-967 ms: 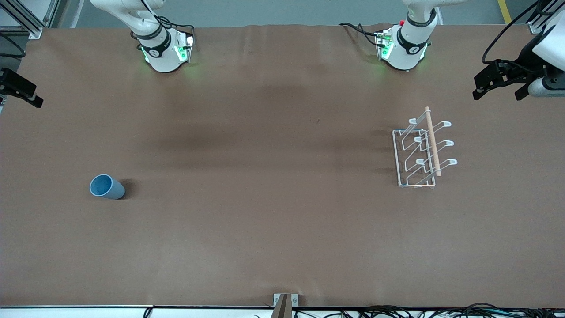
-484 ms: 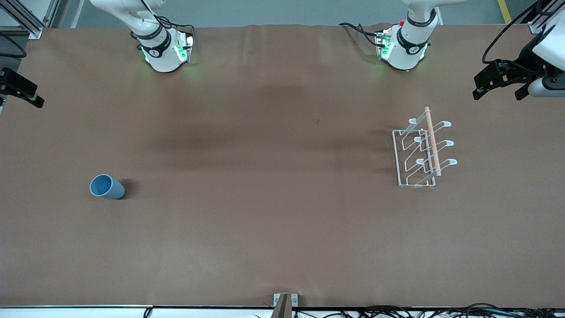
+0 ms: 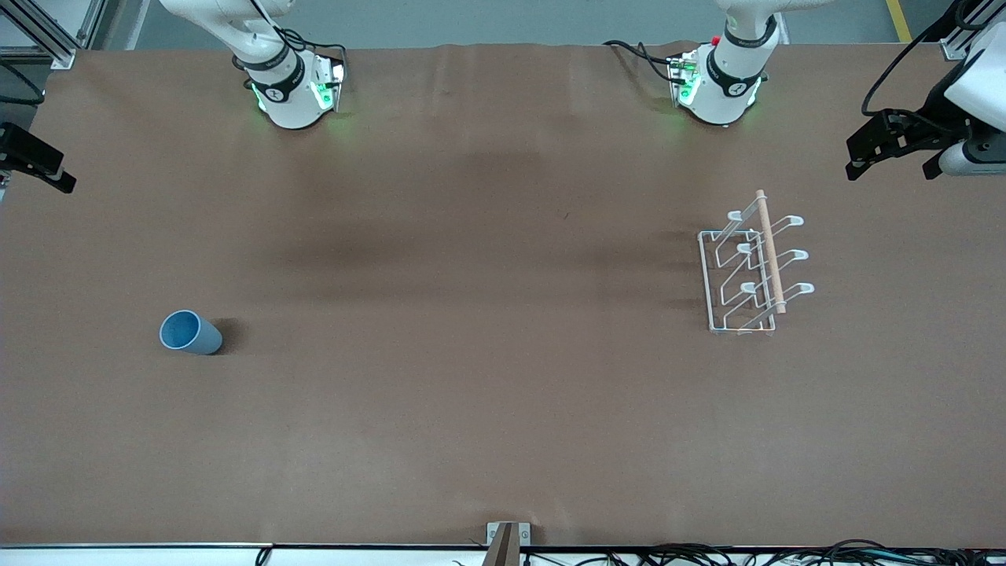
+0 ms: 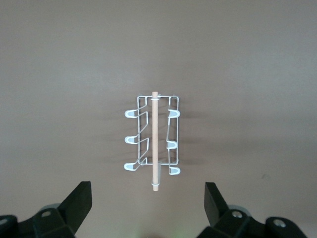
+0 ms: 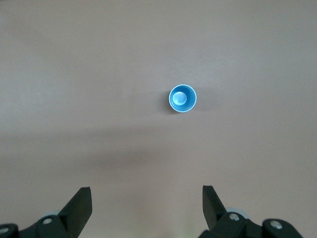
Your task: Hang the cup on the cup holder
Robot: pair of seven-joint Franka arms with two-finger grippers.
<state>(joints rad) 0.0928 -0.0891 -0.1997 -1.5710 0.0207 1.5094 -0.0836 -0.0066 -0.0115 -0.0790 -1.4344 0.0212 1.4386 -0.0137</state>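
Observation:
The light blue cup stands upright on the brown table toward the right arm's end, mouth up. In the right wrist view the cup is seen from high above, well clear of my right gripper, which is open and empty. The white wire cup holder, with its wooden rod on top, stands toward the left arm's end. In the left wrist view the cup holder lies far below my left gripper, also open and empty. The left gripper hangs high over the table's edge at its arm's end.
The brown table spreads wide between cup and holder. Both arm bases stand along the edge farthest from the front camera. A small metal bracket sits at the nearest edge, with cables beside it.
The left hand has drifted very slightly toward the table's end. The cup, the holder and the right hand have not moved.

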